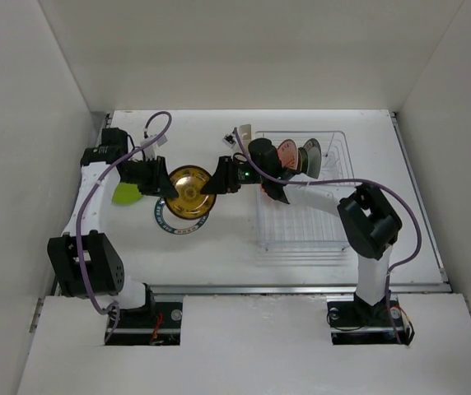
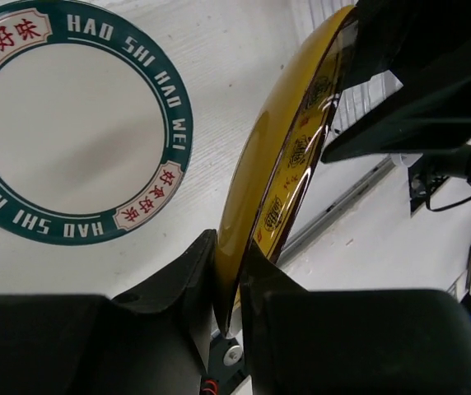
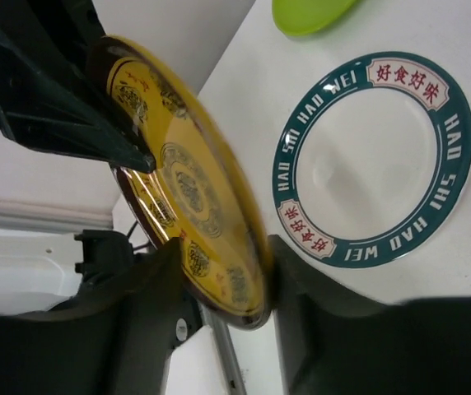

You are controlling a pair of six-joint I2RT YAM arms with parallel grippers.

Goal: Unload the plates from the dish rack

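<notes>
light: bright, even | shadows: soft | glare: yellow plate [image 2: 281,156] | wrist-view foregrounds blurred

The yellow plate [image 2: 289,156] shines glossy and smooth with bright highlights, the teal-rimmed plate [image 3: 373,156] and green plate [image 3: 310,12] look smooth with softer sheen, the rack [image 1: 301,224] is thin silver-white metal wire, the fingers [image 2: 170,284] are matt black plastic, and the table [image 1: 219,263] is matt white.

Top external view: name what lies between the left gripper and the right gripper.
The yellow plate, held roughly flat, its rim clamped by the left gripper and reaching between the fingers of the right gripper. Both wrist views confirm it.
</notes>
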